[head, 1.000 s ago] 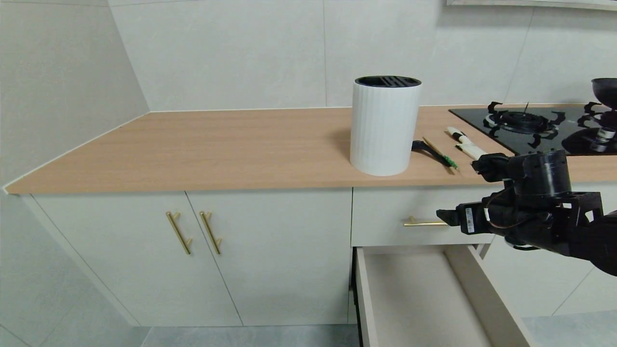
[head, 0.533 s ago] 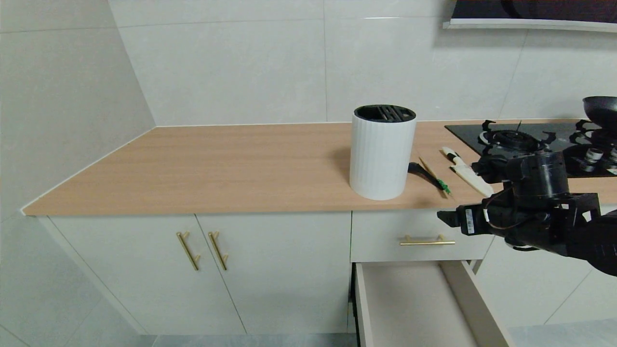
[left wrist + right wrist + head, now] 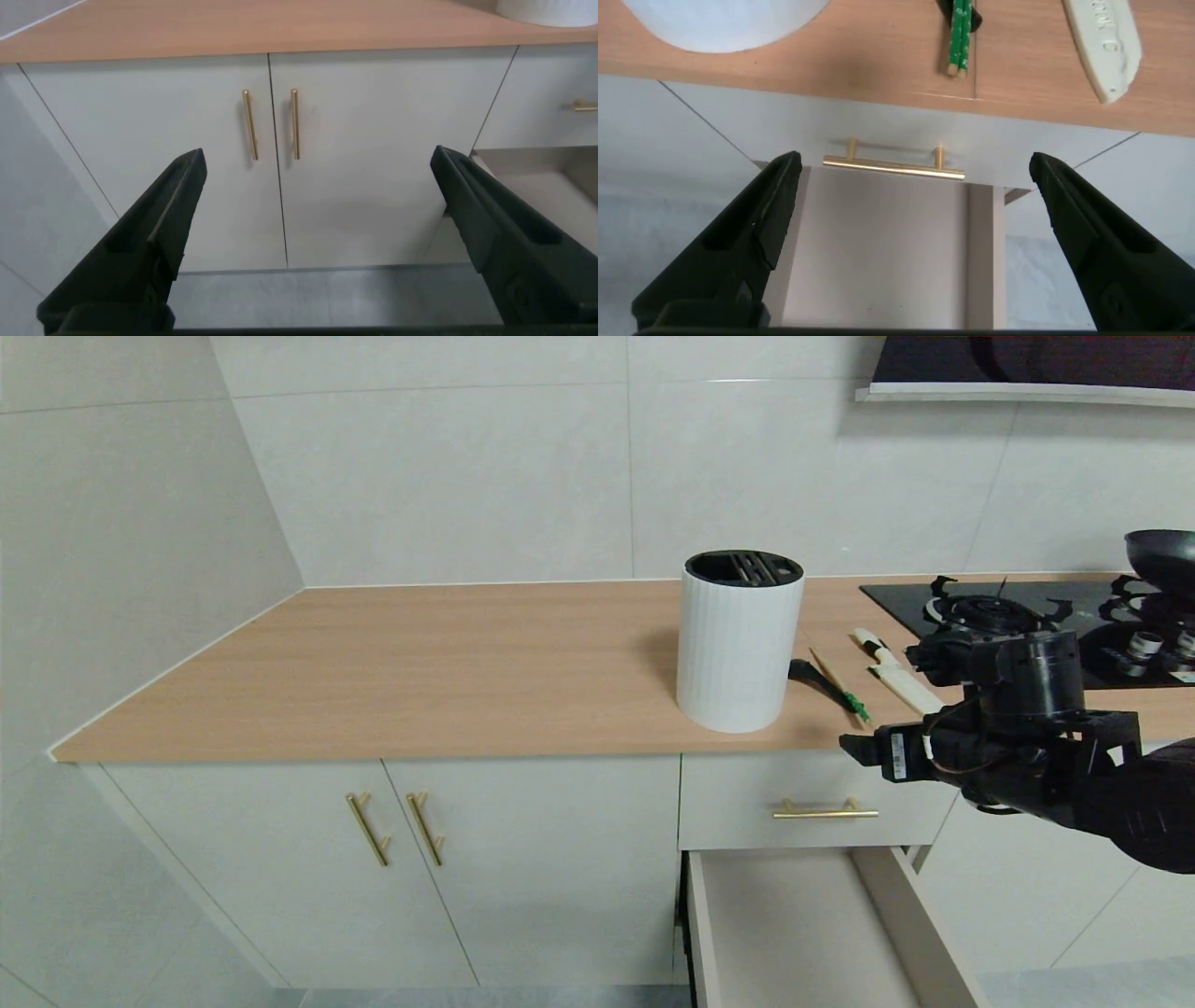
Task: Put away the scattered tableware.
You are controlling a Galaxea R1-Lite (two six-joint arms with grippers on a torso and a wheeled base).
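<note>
Pale grey tiled wall [image 3: 448, 476] behind, light wooden countertop [image 3: 420, 663], white cabinet doors [image 3: 280, 868] with slim brass handles [image 3: 369, 829] beneath, open white drawer [image 3: 784, 933], black glass gas hob [image 3: 990, 609], grey tiled floor [image 3: 327, 294].

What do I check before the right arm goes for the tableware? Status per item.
1. Right gripper open: ok.
2. Left gripper open, low by the cabinet doors, away from the work: ok.
3. Lower drawer pulled out: ok.
4. Chopsticks and white knife lying free on the countertop: ok.
5. Right gripper above the tableware: not ok, it sits in front of the counter edge.
6. Black utensil type: cannot tell, partly behind the holder.
</note>
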